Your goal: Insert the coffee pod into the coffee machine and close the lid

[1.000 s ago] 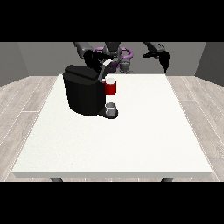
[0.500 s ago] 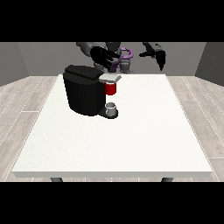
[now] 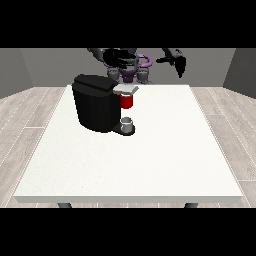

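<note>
A black coffee machine (image 3: 95,102) stands on the white table (image 3: 150,160) at the left of its far half. At the machine's front a red pod holder (image 3: 127,100) shows under a pale lid flap (image 3: 127,89) that lies low over it. A small grey cup (image 3: 127,124) sits on the machine's base. The hand at the view's left (image 3: 118,57) hovers above and behind the machine, apart from it, fingers spread. The hand at the view's right (image 3: 176,61) is raised over the table's far edge, fingers relaxed and holding nothing.
The robot's purple and grey torso (image 3: 131,70) stands behind the table's far edge. Wooden floor surrounds the table. Bare white surface spreads in front of and to the right of the machine.
The hand at the view's left has lifted up and away from the machine's lid area. The pale lid flap now lies lower over the red holder. The other hand has hardly moved.
</note>
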`<state>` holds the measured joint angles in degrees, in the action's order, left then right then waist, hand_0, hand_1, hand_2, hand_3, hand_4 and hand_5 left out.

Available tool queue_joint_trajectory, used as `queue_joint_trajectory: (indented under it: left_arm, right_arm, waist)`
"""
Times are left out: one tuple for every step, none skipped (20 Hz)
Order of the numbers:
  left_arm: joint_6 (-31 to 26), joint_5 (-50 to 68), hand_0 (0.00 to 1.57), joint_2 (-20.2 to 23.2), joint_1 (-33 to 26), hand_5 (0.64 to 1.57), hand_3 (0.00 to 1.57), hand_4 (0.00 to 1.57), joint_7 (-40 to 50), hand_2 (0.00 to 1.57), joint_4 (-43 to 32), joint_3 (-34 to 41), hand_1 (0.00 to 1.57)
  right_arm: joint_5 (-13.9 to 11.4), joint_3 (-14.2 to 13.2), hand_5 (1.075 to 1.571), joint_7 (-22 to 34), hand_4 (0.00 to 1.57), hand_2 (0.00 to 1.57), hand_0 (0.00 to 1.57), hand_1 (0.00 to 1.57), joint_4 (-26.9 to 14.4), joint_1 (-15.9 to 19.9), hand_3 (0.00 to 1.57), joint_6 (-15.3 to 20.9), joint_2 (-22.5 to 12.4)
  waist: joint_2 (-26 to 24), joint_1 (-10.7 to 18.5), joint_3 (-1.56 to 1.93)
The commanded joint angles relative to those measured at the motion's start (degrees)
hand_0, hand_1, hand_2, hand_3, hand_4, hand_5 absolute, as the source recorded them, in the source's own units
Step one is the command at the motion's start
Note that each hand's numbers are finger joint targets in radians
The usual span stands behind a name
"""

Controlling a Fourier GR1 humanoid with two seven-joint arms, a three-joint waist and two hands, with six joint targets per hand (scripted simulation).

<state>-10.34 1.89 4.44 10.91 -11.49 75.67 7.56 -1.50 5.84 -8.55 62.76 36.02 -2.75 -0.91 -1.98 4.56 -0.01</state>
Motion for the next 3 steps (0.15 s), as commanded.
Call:
queue_joint_trajectory:
  left_arm:
    - [2.02, -0.47, 0.00, 0.44, -1.89, 1.571, 0.00, 0.19, -1.27, 0.00, -2.78, 1.95, 0.00]
    - [1.27, -0.84, 0.00, 0.66, -3.49, 1.571, 0.00, 0.19, -4.44, 0.00, -2.88, 1.65, 0.00]
    - [1.33, 0.46, 0.00, 1.15, -0.90, 1.571, 0.00, 0.19, -0.57, 0.00, -2.57, 2.37, 0.00]
  right_arm:
    - [5.88, 3.95, 1.571, -3.03, 0.28, 0.00, 0.00, 0.00, 5.03, -9.78, 0.00, -0.19, 0.86]
    - [4.16, 2.98, 1.571, -1.92, 0.25, 0.00, 0.00, 0.00, 5.33, -9.65, 0.00, 0.89, 0.87]
    - [5.61, 6.18, 1.571, -2.97, 0.16, 0.00, 0.00, 0.00, 5.84, -13.11, 0.00, 3.52, 0.88]
  waist:
    - [-3.17, -4.36, 0.01]
    - [-2.44, -4.35, 0.00]
    - [-3.14, -4.33, 0.01]
